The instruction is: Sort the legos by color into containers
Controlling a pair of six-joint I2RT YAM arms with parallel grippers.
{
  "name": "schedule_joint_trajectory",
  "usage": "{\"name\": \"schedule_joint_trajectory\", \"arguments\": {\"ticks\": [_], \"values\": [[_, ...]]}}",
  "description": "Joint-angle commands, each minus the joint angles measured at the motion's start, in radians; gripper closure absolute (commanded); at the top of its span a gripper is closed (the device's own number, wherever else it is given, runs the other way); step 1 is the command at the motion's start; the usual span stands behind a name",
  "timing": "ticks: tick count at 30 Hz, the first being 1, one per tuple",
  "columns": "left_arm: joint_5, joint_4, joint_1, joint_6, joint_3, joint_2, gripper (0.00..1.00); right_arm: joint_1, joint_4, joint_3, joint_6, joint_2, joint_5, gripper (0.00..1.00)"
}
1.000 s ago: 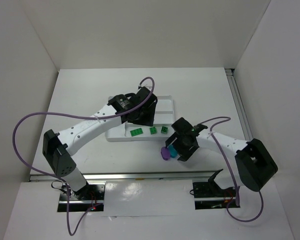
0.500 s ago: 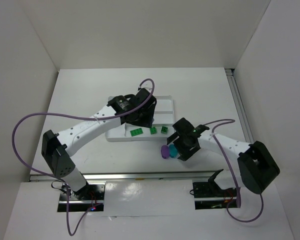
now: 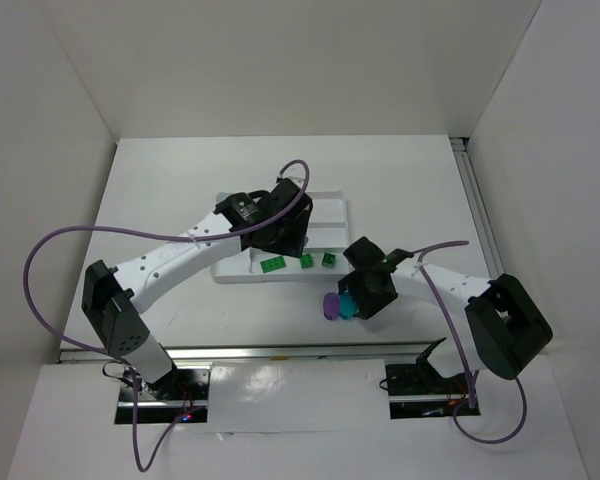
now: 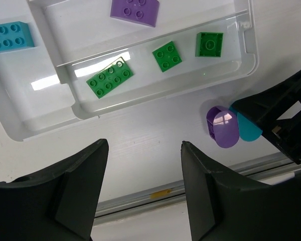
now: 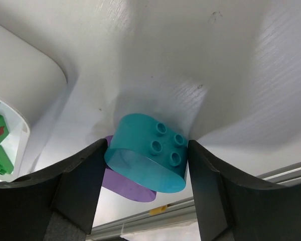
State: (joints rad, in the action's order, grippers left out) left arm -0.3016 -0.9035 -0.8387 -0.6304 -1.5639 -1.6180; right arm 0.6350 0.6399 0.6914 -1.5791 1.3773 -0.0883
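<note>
The teal oval plastic brick (image 5: 148,153), four studs on its top, lies on the white bench (image 5: 231,75) just off the near corner of the white shallow plastic tray (image 4: 155,95). It sits right beside a purple oval plastic brick (image 5: 125,185). The right end effector (image 5: 147,148) is down over the teal piece. Its two black fingers (image 5: 75,191) stand on either side and meet the brick's ends, so the jaws are narrowed onto it while it sits on the bench.

Inside the tray, the long narrow section nearest the arms holds three green studded bricks: a longer eight-stud one (image 4: 110,77) and two small square ones (image 4: 167,55) (image 4: 209,44), all lying flat and apart from each other. The next section back holds a purple studded brick (image 4: 134,9), partly cut off by the top edge of the left wrist view. A teal rectangular brick (image 4: 9,36) lies in the section at the tray's end, beside the long ones.

The left end effector (image 4: 143,191) hangs above the tray. In its wrist view the fingers frame bare bench just outside the tray's near wall. Its jaws are moderately wide and grip nothing.
</note>
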Motion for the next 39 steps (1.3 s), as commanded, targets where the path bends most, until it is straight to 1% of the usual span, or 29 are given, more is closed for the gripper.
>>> {"name": "schedule_joint_trajectory", "arguments": {"ticks": [1,5,7,8,9,10,12,13,14,15,16,17,18,19,23,25,28,29,30,32,34,36,37,38,39], "values": [[-0.004,0.015,0.000,0.017,0.010,0.040,0.30,-0.003,0.017,0.013,-0.019,-0.012,-0.005,0.32],[-0.013,0.015,0.000,0.017,0.010,0.040,0.30,-0.003,0.017,0.013,-0.005,-0.036,-0.005,0.33],[-0.004,0.025,0.000,0.017,0.021,0.040,0.30,-0.003,0.049,0.022,0.004,-0.050,-0.028,0.39],[0.010,0.025,0.000,0.017,0.021,0.040,0.30,-0.003,0.049,0.034,0.020,-0.060,-0.053,0.40],[0.039,0.025,0.000,0.030,0.031,0.040,0.30,-0.003,0.061,0.034,0.031,-0.081,-0.065,0.40],[0.143,0.037,0.010,0.047,0.031,0.029,0.29,-0.003,0.061,0.034,0.063,-0.093,-0.077,0.40],[0.281,0.092,0.023,0.063,0.097,0.029,0.28,-0.003,0.038,0.034,0.090,-0.133,-0.094,0.40],[0.389,0.122,0.023,0.073,0.129,0.042,0.28,-0.003,0.008,0.011,0.158,-0.145,-0.094,0.36],[0.433,0.147,0.023,0.074,0.158,0.043,0.28,-0.003,0.007,0.011,0.171,-0.146,-0.094,0.34],[0.467,0.165,0.023,0.074,0.201,0.043,0.26,-0.003,-0.008,0.011,0.185,-0.158,-0.094,0.28],[0.529,0.195,0.023,0.074,0.218,0.043,0.26,-0.003,-0.034,0.001,0.270,-0.158,-0.094,0.20],[0.553,0.207,0.023,0.074,0.232,0.043,0.26,-0.014,-0.034,0.000,0.296,-0.158,-0.078,0.14],[0.574,0.219,0.023,0.074,0.245,0.043,0.26,-0.014,-0.034,0.000,0.324,-0.158,-0.077,0.11],[0.594,0.233,0.023,0.074,0.267,0.043,0.26,-0.014,-0.034,0.016,0.397,-0.149,-0.065,0.08],[0.630,0.255,0.023,0.074,0.277,0.033,0.26,-0.024,0.036,0.060,0.430,-0.109,-0.064,0.08],[0.657,0.265,0.023,0.084,0.277,0.021,0.30,-0.024,0.062,0.074,0.430,-0.098,-0.064,0.14],[0.657,0.278,0.013,0.118,0.268,0.021,0.32,0.005,0.081,0.074,0.516,-0.154,-0.128,0.16],[0.632,0.269,0.013,0.118,0.268,0.012,0.32,0.005,0.081,0.074,0.546,-0.171,-0.139,0.16],[0.631,0.268,0.013,0.118,0.268,0.012,0.32,0.005,0.081,0.063,0.559,-0.188,-0.151,0.17],[0.631,0.268,0.023,0.118,0.268,0.012,0.32,-0.023,0.017,0.054,0.588,-0.213,-0.108,0.19],[0.622,0.268,0.023,0.118,0.268,0.003,0.32,-0.078,-0.015,0.034,0.564,-0.213,0.002,0.19],[0.612,0.268,0.023,0.109,0.255,0.003,0.32,-0.090,-0.016,0.019,0.409,-0.199,0.053,0.18],[0.602,0.268,0.023,0.100,0.255,0.003,0.32,-0.090,0.013,0.019,0.340,-0.190,0.053,0.18],[0.602,0.268,0.023,0.100,0.246,0.012,0.32,-0.090,0.036,0.019,0.283,-0.190,0.064,0.15],[0.575,0.258,0.023,0.100,0.246,0.012,0.32,-0.090,0.050,0.008,0.189,-0.190,0.064,0.13]]}}
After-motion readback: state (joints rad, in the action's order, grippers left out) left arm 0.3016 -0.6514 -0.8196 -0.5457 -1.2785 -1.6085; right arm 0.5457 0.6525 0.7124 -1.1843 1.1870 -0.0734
